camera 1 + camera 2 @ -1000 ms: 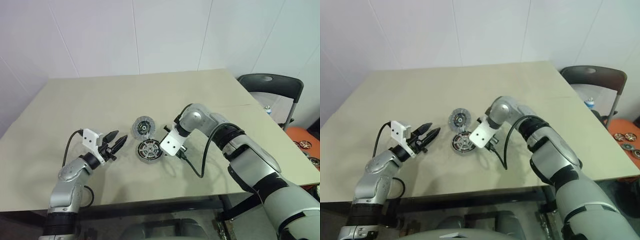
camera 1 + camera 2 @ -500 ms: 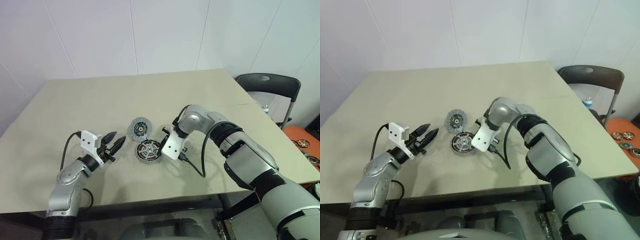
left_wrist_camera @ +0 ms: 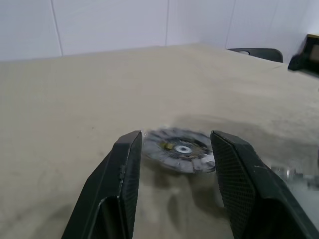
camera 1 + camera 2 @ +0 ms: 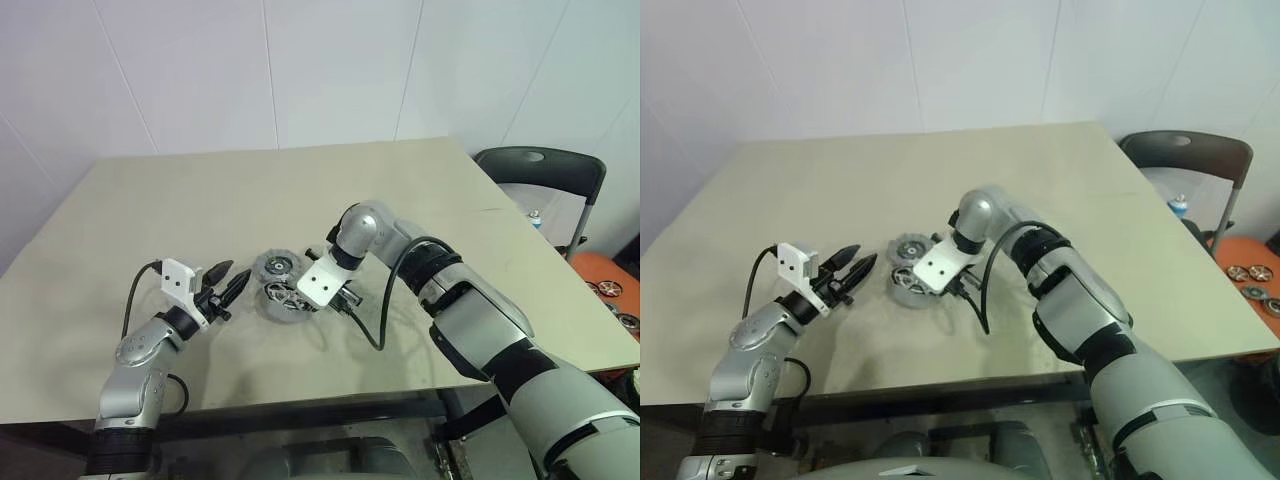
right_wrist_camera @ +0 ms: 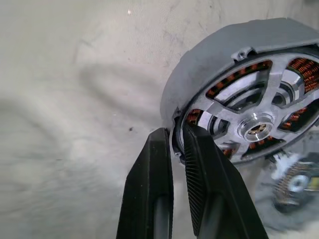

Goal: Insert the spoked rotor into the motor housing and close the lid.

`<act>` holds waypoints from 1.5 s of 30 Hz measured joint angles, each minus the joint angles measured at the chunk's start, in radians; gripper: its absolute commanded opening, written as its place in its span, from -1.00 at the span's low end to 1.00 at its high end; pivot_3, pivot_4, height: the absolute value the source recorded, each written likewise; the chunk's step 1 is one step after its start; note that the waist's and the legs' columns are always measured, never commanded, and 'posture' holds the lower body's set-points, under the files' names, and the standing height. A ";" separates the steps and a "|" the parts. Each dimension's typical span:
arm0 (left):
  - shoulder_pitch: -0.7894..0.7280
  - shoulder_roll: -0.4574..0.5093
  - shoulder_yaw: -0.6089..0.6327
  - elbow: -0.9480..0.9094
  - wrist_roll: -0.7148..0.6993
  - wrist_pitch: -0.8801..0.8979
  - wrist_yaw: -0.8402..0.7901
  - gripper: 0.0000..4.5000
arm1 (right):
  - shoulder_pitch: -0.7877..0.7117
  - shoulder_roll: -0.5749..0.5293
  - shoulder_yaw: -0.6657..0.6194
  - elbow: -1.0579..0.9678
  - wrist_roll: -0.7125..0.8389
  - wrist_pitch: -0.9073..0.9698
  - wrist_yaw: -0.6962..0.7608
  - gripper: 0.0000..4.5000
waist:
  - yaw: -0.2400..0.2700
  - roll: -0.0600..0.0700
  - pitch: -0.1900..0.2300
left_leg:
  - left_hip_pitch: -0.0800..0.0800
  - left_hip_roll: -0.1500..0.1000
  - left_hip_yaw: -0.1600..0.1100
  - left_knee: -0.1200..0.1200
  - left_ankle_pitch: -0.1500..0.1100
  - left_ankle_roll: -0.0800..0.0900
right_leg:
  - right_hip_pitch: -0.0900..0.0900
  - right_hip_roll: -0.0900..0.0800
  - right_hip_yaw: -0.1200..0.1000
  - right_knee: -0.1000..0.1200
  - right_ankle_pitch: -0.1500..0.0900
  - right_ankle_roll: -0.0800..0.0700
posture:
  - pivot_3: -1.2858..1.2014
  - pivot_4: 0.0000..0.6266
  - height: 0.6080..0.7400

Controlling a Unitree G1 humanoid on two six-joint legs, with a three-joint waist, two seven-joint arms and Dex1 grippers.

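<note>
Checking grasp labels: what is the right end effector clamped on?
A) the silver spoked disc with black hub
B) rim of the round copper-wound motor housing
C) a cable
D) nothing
B: the right end effector pinches the rim of the round copper-wound motor housing, one finger on each side.

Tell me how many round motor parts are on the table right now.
2. The motor housing, copper windings showing, is pinched at its rim by the right gripper. The spoked rotor lies just behind it, ahead of the left gripper. None seem hidden.
</note>
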 measured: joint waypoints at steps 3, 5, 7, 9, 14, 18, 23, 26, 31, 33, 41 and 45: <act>-0.012 -0.007 -0.005 0.014 0.001 -0.002 0.000 0.04 | 0.000 -0.072 0.063 -0.106 0.098 0.245 0.038 -0.96 | 0.003 0.000 0.000 | -0.001 0.000 -0.001 0.000 0.000 0.000 | 0.000 -0.001 0.000 0.000 0.000 0.000 | 0.03 -1.00 1.00; -0.022 -0.008 -0.006 0.025 0.001 -0.004 -0.001 0.04 | -0.001 -0.123 0.103 -0.155 0.140 0.363 0.042 -0.96 | 0.002 0.000 0.000 | -0.001 0.000 0.000 0.000 0.000 0.000 | 0.000 -0.002 0.000 0.000 0.000 0.000 | 0.03 -1.00 1.00; -0.031 -0.008 -0.008 0.039 0.003 -0.012 -0.005 0.04 | -0.001 -0.172 0.148 -0.207 0.174 0.468 0.044 -0.96 | 0.001 0.000 0.000 | -0.001 0.000 0.000 0.000 0.000 0.000 | -0.001 -0.002 0.000 0.000 0.000 0.000 | 0.03 -1.00 1.00; -0.042 -0.012 -0.012 0.056 0.005 -0.016 -0.010 0.04 | -0.001 -0.212 0.192 -0.264 0.211 0.560 0.044 -0.96 | -0.002 0.000 0.000 | -0.001 0.000 0.000 0.000 0.000 0.000 | -0.002 -0.002 0.000 0.000 0.000 0.000 | 0.03 -1.00 1.00; -0.067 -0.021 -0.014 0.085 0.014 -0.023 -0.021 0.04 | -0.001 -0.286 0.282 -0.434 0.286 0.768 0.044 -0.96 | -0.001 0.000 0.000 | -0.002 0.001 0.000 0.000 0.000 0.000 | -0.002 -0.002 0.000 0.000 0.000 0.000 | 0.03 -1.00 1.00; -0.070 -0.024 -0.016 0.095 0.021 -0.025 -0.024 0.04 | 0.000 -0.251 0.311 -0.523 0.320 0.998 0.044 -0.96 | -0.001 0.000 0.000 | -0.002 0.001 0.000 0.000 0.000 0.000 | -0.002 -0.001 0.000 0.000 0.000 0.000 | 0.03 -1.00 1.00; -0.068 -0.025 -0.015 0.096 0.022 -0.037 -0.025 0.04 | -0.001 -0.059 0.296 -0.452 0.307 1.252 -0.001 -0.96 | -0.004 -0.001 0.000 | -0.001 0.001 0.000 0.000 0.000 -0.001 | -0.002 -0.001 0.000 0.001 0.000 0.000 | 0.03 -1.00 1.00; -0.055 -0.026 -0.012 0.092 0.022 -0.039 -0.020 0.04 | -0.013 0.031 0.254 -0.329 0.299 1.303 -0.044 -0.96 | -0.010 -0.004 -0.004 | 0.002 0.002 0.001 0.000 0.000 -0.001 | 0.001 0.001 0.000 0.001 0.001 -0.002 | 0.03 -1.00 1.00; -0.015 -0.027 -0.009 0.068 0.022 -0.041 -0.010 0.04 | -0.040 0.156 0.180 -0.126 0.284 1.306 -0.134 -0.96 | -0.034 -0.001 -0.002 | 0.021 0.009 0.001 -0.001 -0.002 -0.005 | 0.018 0.003 -0.008 0.000 0.002 -0.004 | 0.03 -1.00 1.00; -0.004 -0.027 -0.009 0.049 0.022 -0.041 -0.006 0.04 | -0.045 0.180 0.156 -0.068 0.276 1.282 -0.155 -0.96 | -0.037 0.000 -0.001 | 0.026 0.012 0.000 -0.001 -0.002 -0.005 | 0.023 0.000 -0.017 -0.001 0.001 -0.006 | 0.03 -1.00 1.00; 0.007 -0.023 -0.009 0.044 0.022 -0.041 -0.001 0.04 | -0.054 0.169 0.119 -0.033 0.211 1.163 -0.188 -0.27 | -0.025 -0.002 -0.002 | 0.017 0.010 -0.004 0.001 0.000 -0.008 | 0.014 -0.002 -0.022 0.000 0.005 -0.005 | 0.03 -1.00 1.00; -0.020 -0.020 -0.008 0.047 0.021 -0.040 -0.001 0.04 | -0.032 0.065 0.138 -0.177 0.181 1.072 -0.096 -0.27 | -0.023 -0.005 -0.003 | -0.006 0.008 -0.002 0.005 0.001 -0.014 | -0.008 -0.004 -0.020 0.000 0.007 -0.005 | 0.03 -1.00 1.00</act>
